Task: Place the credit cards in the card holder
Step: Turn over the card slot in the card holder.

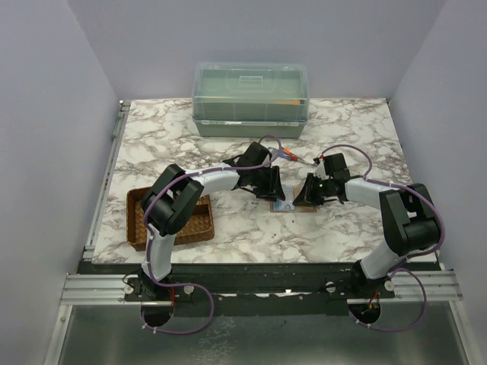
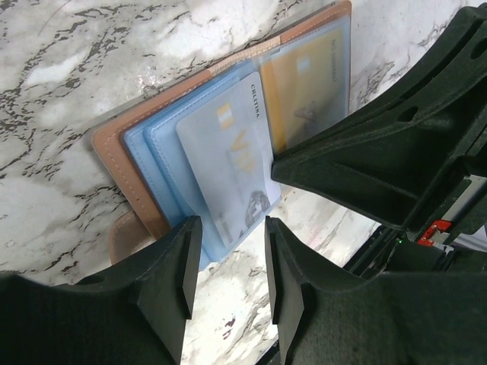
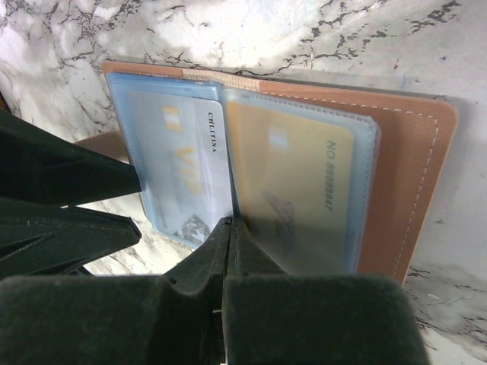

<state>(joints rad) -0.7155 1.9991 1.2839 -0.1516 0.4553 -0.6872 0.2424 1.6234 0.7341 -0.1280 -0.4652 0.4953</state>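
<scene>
left gripper (image 2: 228, 268) half open, holding nothing, jaws flanking the silver-grey VIP card's (image 2: 228, 152) protruding end | right gripper (image 3: 227, 242) shut, tips pinning the card holder (image 3: 411, 175) (lying open on the marble table (image 2: 61, 68)) | risk: an off-line push likely skews the card, buckling its sleeve

Left arm (image 1: 171, 205): it rises from its base at the near left, folds at the elbow and reaches forward and to the right.
Left hand (image 2: 228, 266): it points downward; the two fingers (image 2: 179, 274) stand apart with a clear gap, and nothing is clamped between them.
Right arm (image 1: 403, 220): it rises from the near right, bends at the elbow and reaches to the left.
Right hand (image 3: 226, 251): it points downward, fingers pressed together, no gap.
Both hands: they face each other, very near.
</scene>
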